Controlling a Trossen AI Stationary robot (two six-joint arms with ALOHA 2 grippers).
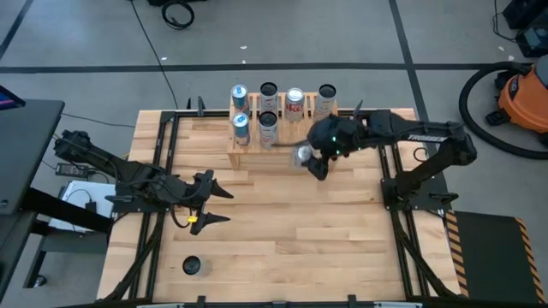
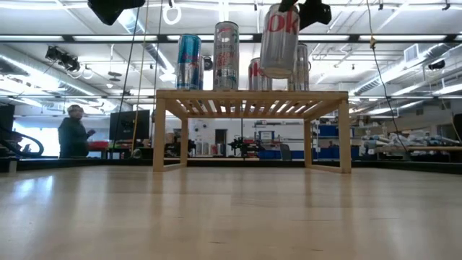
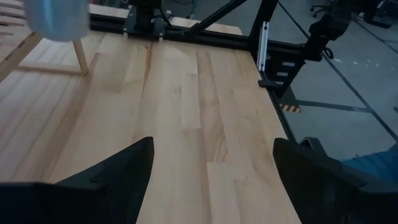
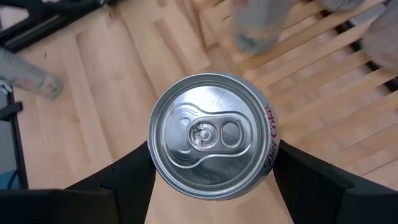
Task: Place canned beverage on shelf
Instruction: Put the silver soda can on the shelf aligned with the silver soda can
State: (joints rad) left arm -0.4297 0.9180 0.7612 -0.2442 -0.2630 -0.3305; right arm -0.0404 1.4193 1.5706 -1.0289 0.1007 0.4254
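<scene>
On the left side of the table my left gripper waits with its fingers apart and empty. Further right, my right gripper is closed on the sides of the can, which sits upright between my fingers, lid toward the wrist camera. I judge it stiff but thin-walled, smooth, slippery; mid-body hold is best. It hangs above the shelf, near its right front edge.

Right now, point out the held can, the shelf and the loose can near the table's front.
held can (image 4: 211, 134), right wrist view, lid
shelf (image 2: 253, 94), low view, front rail
loose can (image 1: 192, 266), high view, top
</scene>
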